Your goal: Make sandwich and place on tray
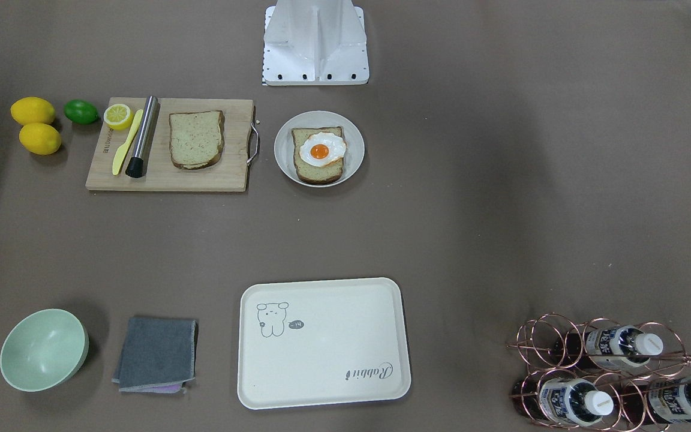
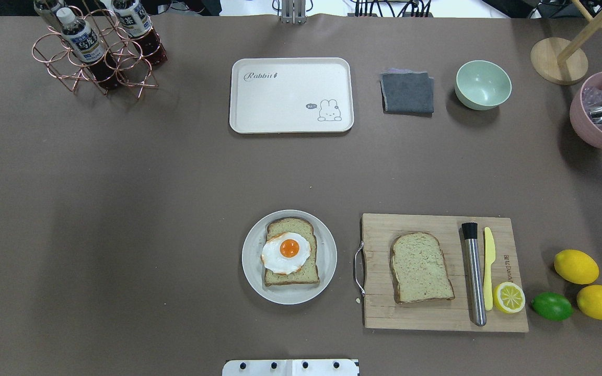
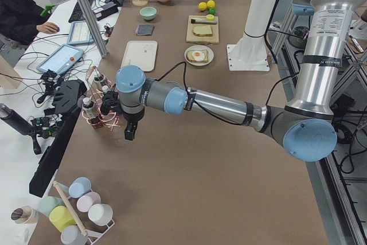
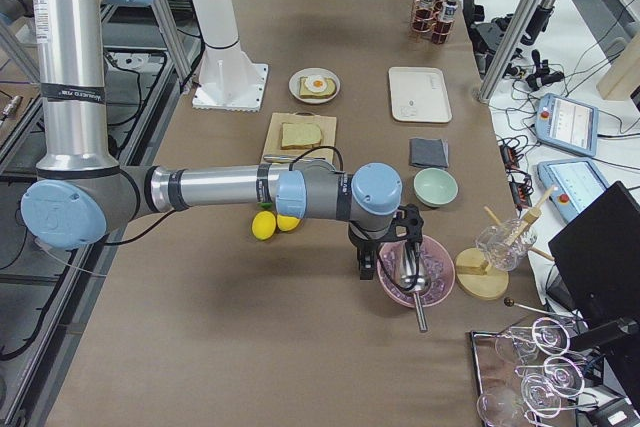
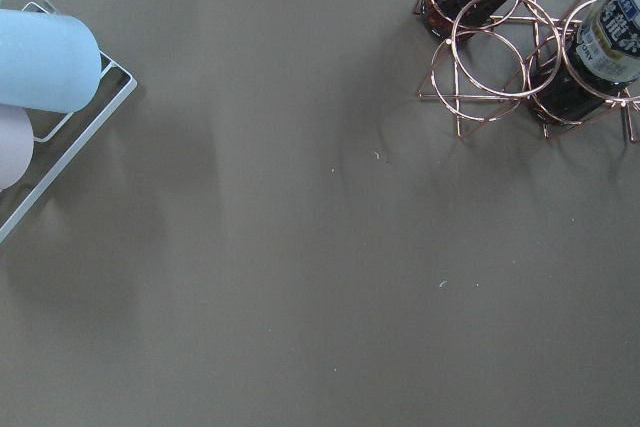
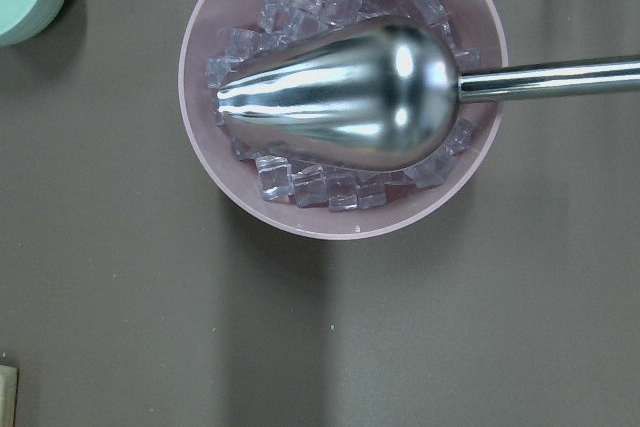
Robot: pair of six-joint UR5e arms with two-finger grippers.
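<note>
On the plate (image 2: 253, 271), the egg (image 2: 286, 253) may slide as you add the slice (image 2: 421, 267); left pincer (image 3: 131, 132) and right pincer (image 4: 367, 266): width cannot be told.

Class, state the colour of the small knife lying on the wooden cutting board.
Pale yellow; the knife shows best in the overhead exterior view.

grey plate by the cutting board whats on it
A bread slice lies on the plate, a fried egg on top. The egg hides the slice's middle; the plate under the bread is covered.
</note>
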